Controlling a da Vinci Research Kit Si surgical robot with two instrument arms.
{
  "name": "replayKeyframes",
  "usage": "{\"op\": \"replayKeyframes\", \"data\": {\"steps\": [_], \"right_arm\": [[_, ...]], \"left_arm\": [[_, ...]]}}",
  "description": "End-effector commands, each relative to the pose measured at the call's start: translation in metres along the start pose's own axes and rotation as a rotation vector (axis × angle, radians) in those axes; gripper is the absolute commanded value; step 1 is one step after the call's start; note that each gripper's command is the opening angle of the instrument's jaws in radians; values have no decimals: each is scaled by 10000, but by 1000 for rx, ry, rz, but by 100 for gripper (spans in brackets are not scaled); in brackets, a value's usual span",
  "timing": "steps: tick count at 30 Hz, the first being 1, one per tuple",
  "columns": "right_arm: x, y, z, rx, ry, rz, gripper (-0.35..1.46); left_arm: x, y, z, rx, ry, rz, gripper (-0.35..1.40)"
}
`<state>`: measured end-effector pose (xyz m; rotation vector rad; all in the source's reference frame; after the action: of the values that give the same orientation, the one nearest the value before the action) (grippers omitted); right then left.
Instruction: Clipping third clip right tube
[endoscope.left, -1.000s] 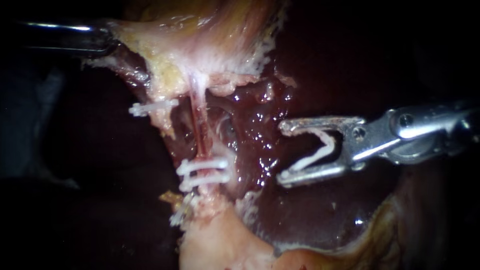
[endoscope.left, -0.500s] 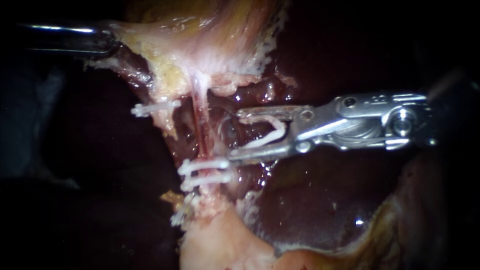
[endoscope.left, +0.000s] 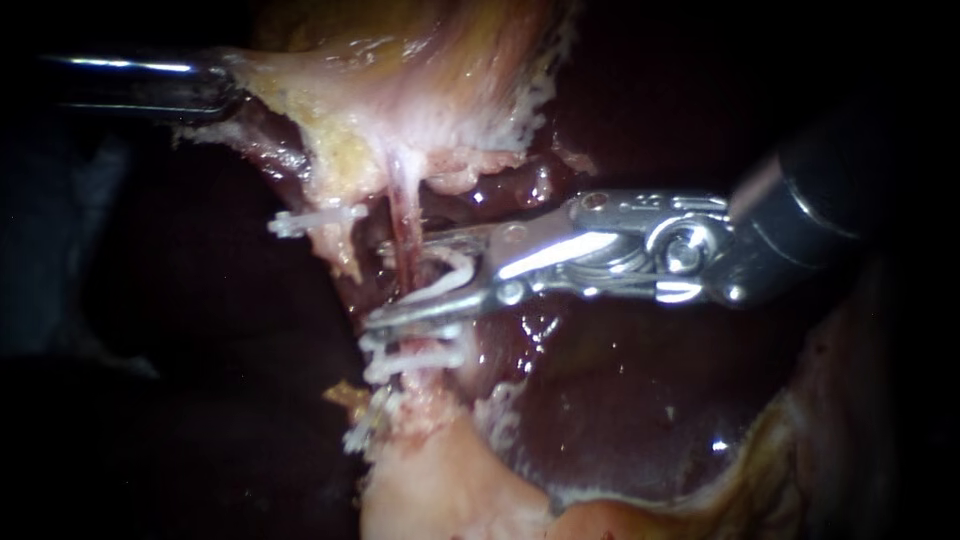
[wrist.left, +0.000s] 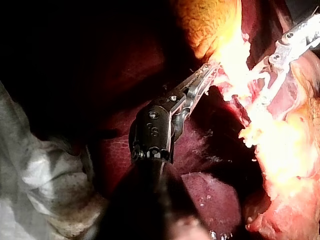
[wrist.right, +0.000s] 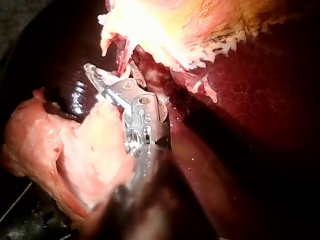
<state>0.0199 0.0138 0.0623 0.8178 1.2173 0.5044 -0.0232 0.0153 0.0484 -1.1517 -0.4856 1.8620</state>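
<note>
- jaws of the right instrument (endoscope.left: 378, 282) stand spread, with a white loaded clip (endoscope.left: 445, 278) seated against both of them.
- the right tube (endoscope.left: 404, 215), a thin red strand, runs between the clip's legs, ahead of its bend. whether the legs touch the tube is hard to make out.
- just under the lower jaw, two set clips (endoscope.left: 425, 358) cross the same tube. the nearer one is almost against the jaw.
- past the jaw tips a lone clip (endoscope.left: 315, 217) sits on a separate pale strand, apart from the jaws.
- the left instrument (endoscope.left: 225, 85), well away from the right jaws, pinches the edge of the gallbladder (endoscope.left: 400, 90). in the endoscope view its tips are buried in tissue and its shaft fades into the dark. in its own wrist view the jaws lie close together, their tips lost in glare.
- in the right wrist view a pale lump (wrist.right: 75, 150) beside the instrument's wrist hides one flank. glare washes out the tissue ahead of the jaws.
- the liver (endoscope.left: 600, 400) lies dark under the right instrument's wrist.
</note>
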Motion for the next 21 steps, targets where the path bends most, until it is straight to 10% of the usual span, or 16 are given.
{"op": "replayKeyframes", "data": {"steps": [1,10,21], "right_arm": [[1,1,2,18,19,11,46],[14,1,11,121,111,45,45],[50,-33,-6,191,173,57,44]], "left_arm": [[0,0,0,0,0,0,-35],[0,-1,1,0,0,1,-35],[-1,-2,2,-1,0,1,-35]]}}
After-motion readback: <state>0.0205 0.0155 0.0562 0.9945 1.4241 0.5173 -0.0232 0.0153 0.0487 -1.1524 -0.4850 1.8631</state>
